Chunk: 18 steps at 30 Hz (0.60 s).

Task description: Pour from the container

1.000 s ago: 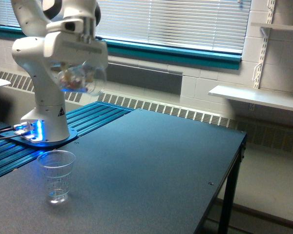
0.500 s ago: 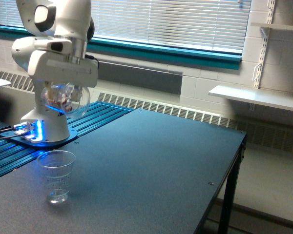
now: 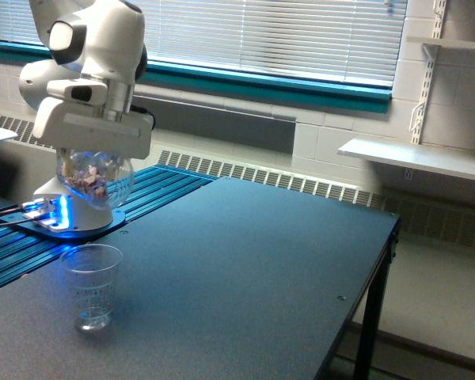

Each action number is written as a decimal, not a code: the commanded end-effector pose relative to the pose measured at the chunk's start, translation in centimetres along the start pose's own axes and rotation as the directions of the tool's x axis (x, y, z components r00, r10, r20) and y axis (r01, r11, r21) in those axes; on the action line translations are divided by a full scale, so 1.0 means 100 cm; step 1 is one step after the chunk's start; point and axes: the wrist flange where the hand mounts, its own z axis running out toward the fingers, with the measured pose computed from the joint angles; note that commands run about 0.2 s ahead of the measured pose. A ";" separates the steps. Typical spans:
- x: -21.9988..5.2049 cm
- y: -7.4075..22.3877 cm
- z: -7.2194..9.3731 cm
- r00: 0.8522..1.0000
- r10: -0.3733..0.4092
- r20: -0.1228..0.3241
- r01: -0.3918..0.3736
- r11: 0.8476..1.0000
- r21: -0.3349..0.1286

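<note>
The container (image 3: 94,179), a small clear rounded jar with reddish-brown and whitish pieces inside, hangs under my white gripper (image 3: 93,158), which is shut on it. It sits in the air at the exterior view's left, a short way above a taller ribbed clear plastic cup (image 3: 92,286) that stands upright on the dark table (image 3: 245,269). The fingers themselves are hidden behind the gripper body and the jar. How far the jar is tilted I cannot tell.
The arm's white base (image 3: 71,207) with blue lights stands on a ribbed blue strip (image 3: 134,198) behind the cup. The table's right edge (image 3: 380,261) drops off to the floor. A radiator, blinds and white wall shelves (image 3: 416,157) lie behind.
The gripper and the container have moved toward the exterior view's left, and now hang closer to the ribbed cup. The cup has not moved.
</note>
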 end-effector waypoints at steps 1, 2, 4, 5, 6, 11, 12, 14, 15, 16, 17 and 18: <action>0.006 0.004 0.005 0.998 0.056 -0.008 -0.056 0.998 -0.008; 0.007 0.005 0.005 0.998 0.061 -0.010 -0.061 0.998 -0.007; 0.009 0.009 0.007 0.997 0.079 -0.016 -0.080 0.997 -0.014; 0.010 0.011 0.008 0.996 0.086 -0.015 -0.086 0.996 -0.023; 0.010 0.013 0.010 0.996 0.089 -0.013 -0.090 0.996 -0.029; 0.008 0.019 0.018 0.995 0.098 0.001 -0.098 0.992 -0.078; 0.007 0.021 0.020 0.995 0.101 0.004 -0.100 0.992 -0.081; 0.005 0.023 0.023 0.995 0.097 0.002 -0.096 0.990 -0.106; 0.004 0.024 0.025 0.995 0.097 0.005 -0.096 0.989 -0.112; 0.004 0.025 0.027 0.995 0.101 0.009 -0.100 0.989 -0.112; 0.004 0.026 0.028 0.995 0.102 0.014 -0.100 0.988 -0.118; 0.003 0.026 0.030 0.995 0.098 0.016 -0.095 0.987 -0.126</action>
